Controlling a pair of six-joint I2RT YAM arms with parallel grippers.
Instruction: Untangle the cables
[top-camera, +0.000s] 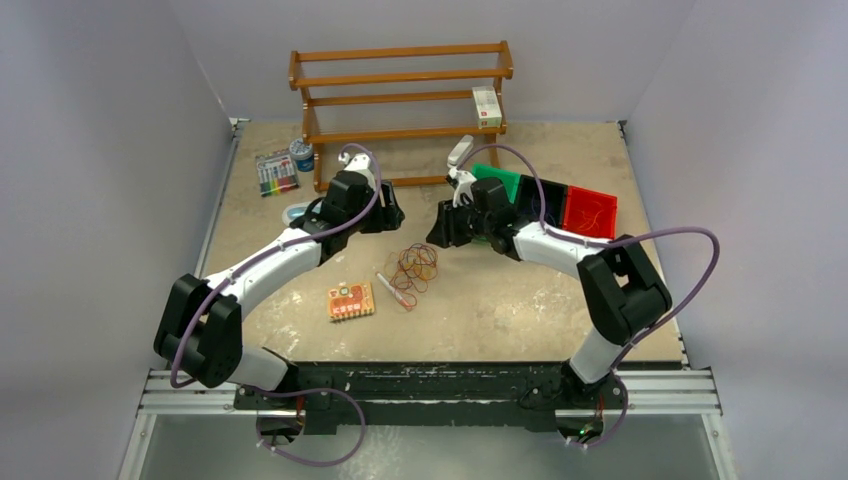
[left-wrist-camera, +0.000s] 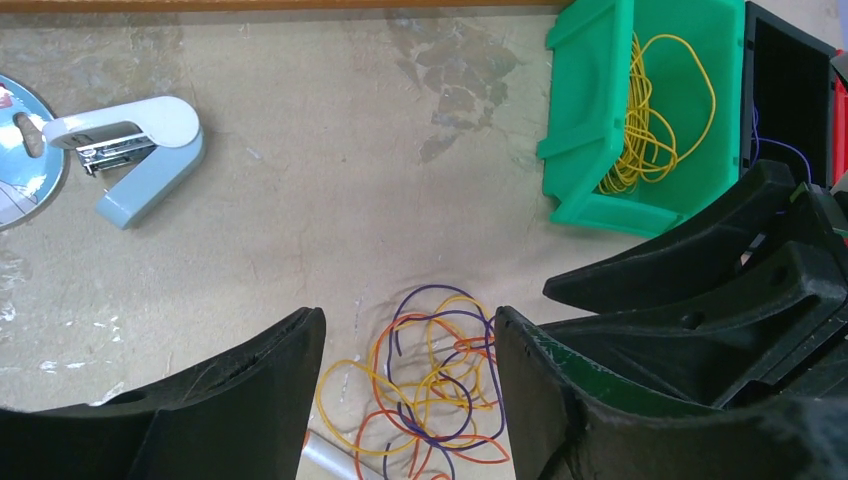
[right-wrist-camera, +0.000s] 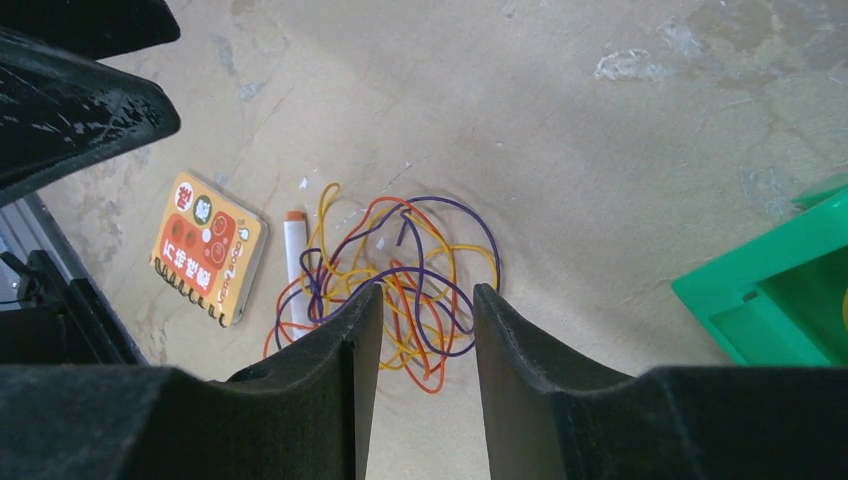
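The chief danger is a pinch into the cables (top-camera: 415, 268) that closes on several strands at once. Yellow, orange-red and dark blue loops cross thickly at the heart of the tangle, so a lift there would likely haul up the whole knot, or draw it tighter, rather than free one colour. A second risk is the marker pen (right-wrist-camera: 293, 262) lying at the tangle's edge, at its 8 o'clock in the overhead view, where a dragged loop could snag it or roll it. The grippers are also close together, so two dives at once could knock fingers. The tangle lies near the middle of the table (top-camera: 500, 320), with the green bin (left-wrist-camera: 590, 150), which holds yellow cable, off at about 2 o'clock. The left gripper (left-wrist-camera: 408, 325) sits at the tangle's 11 o'clock, jaws spread wide and empty. The right gripper (right-wrist-camera: 428, 295) sits at 1 o'clock, jaws parted more narrowly, also empty. Both forearms reach inward and tilt down at the heap, though I cannot tell how high the fingertips stand above the strands.
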